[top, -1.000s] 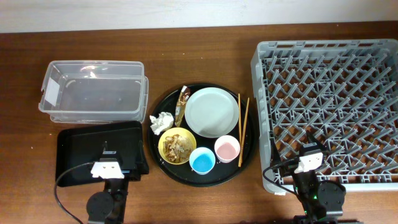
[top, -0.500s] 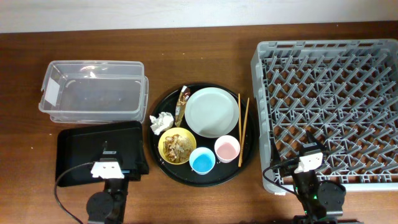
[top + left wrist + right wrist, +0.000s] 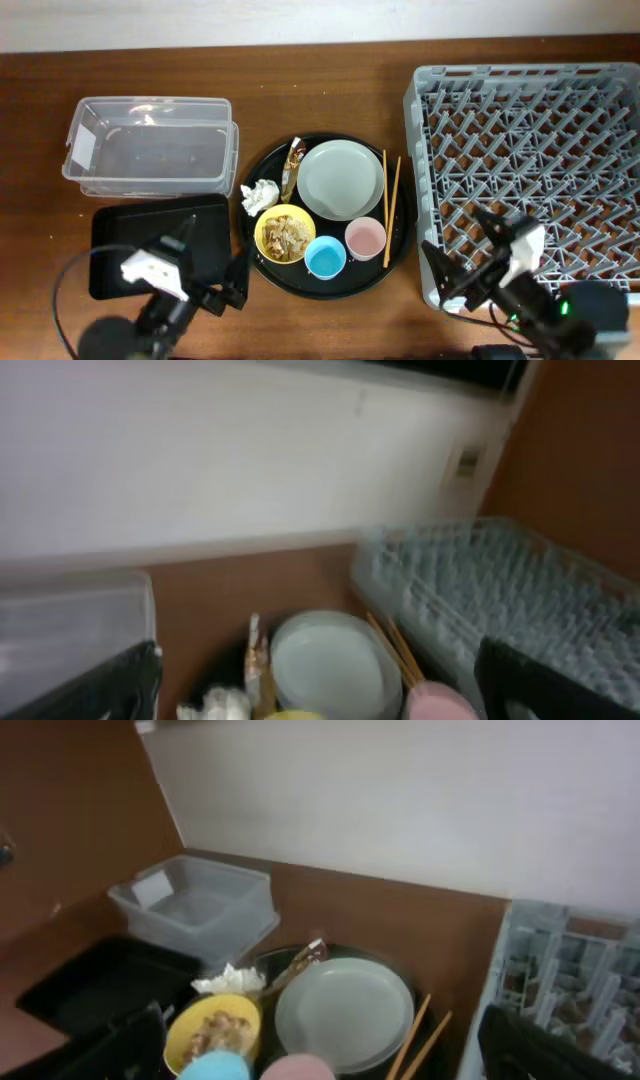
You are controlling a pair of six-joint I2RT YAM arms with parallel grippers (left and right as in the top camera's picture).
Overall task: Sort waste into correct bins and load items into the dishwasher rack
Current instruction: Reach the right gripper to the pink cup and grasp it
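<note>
On the round black tray (image 3: 402, 240) lie the grey-green plate (image 3: 341, 180), chopsticks (image 3: 392, 195), tissue (image 3: 260, 196), wrapper (image 3: 294, 165), yellow bowl (image 3: 270, 222) holding food scraps (image 3: 287, 235), blue cup (image 3: 325, 258) and pink cup (image 3: 365, 238). The clear tub (image 3: 150, 145) and black bin tray (image 3: 130, 235) are on the left, and the rack (image 3: 530, 170) is on the right. My left gripper (image 3: 212, 262) is open and empty over the bin tray's right end. My right gripper (image 3: 465, 250) is open and empty at the rack's front left corner. The right wrist view shows the plate (image 3: 345, 1010), bowl (image 3: 215, 1030) and tissue (image 3: 228, 980).
The left wrist view is blurred and shows the plate (image 3: 325, 665), the rack (image 3: 480, 590) and the tub (image 3: 70, 620). A pale wall stands behind the table. Bare brown tabletop lies between the round tray and the rack.
Both arms have lifted from their parked pose and swung toward the round tray, the left to the right and the right to the left. The objects have not moved.
</note>
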